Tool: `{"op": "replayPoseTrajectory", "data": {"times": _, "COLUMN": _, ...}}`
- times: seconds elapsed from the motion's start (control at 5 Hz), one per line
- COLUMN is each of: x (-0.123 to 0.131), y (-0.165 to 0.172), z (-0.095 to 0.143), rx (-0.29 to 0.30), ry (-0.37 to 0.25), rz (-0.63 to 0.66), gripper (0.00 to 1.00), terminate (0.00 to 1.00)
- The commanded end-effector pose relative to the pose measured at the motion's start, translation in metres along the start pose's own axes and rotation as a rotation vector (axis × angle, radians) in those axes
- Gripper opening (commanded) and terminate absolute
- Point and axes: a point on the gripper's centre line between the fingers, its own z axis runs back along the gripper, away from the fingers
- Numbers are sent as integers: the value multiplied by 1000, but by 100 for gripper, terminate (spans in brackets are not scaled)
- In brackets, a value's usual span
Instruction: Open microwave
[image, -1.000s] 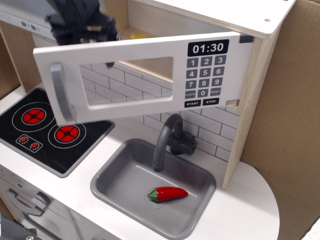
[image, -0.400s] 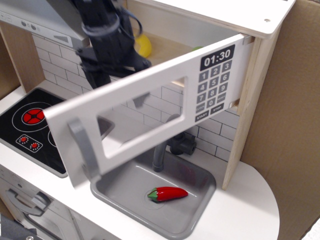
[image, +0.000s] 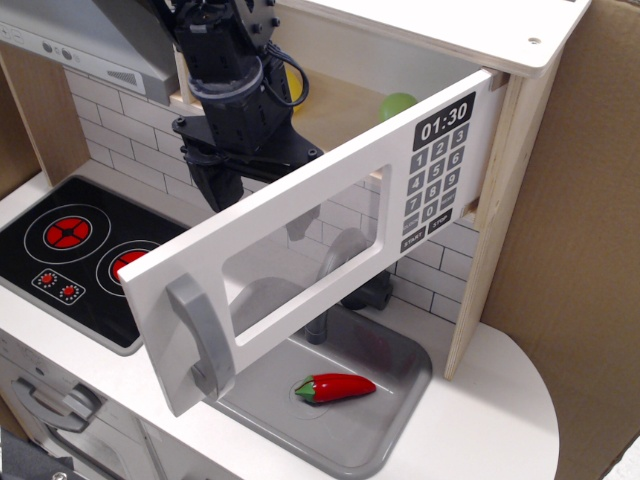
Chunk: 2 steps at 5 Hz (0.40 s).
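The white toy microwave (image: 500, 30) sits in the upper cabinet. Its door (image: 380, 150) stands swung far out over the sink, hinged at the right. The door has a clear window, a grey vertical handle (image: 200, 335) at its free left end, and a black keypad (image: 432, 185) under the clock display (image: 443, 118). My black gripper (image: 258, 218) hangs behind the door near its top edge. One finger (image: 215, 185) shows above the door, and the other shows through the window. The fingers stand apart and hold nothing.
Inside the microwave lie a yellow object (image: 293, 85) and a green ball (image: 398, 105). Below is a grey sink (image: 400, 400) with a red pepper (image: 335, 387) and a faucet (image: 335, 260). A stove (image: 70, 250) is at the left, the grey hood (image: 80, 35) is above it, and a cardboard wall (image: 570, 250) is at the right.
The door has swung from partly open to wider open, and its handle end has moved forward and down. My gripper has moved right and forward behind it.
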Motion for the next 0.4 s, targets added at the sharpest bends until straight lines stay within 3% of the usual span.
{"op": "replayPoseTrajectory", "data": {"times": 0.0, "x": 9, "y": 1, "z": 19, "rx": 1, "ry": -52, "rz": -8, "gripper": 100, "terminate": 0}}
{"op": "replayPoseTrajectory", "data": {"times": 0.2, "x": 9, "y": 1, "z": 19, "rx": 1, "ry": -52, "rz": -8, "gripper": 100, "terminate": 100}}
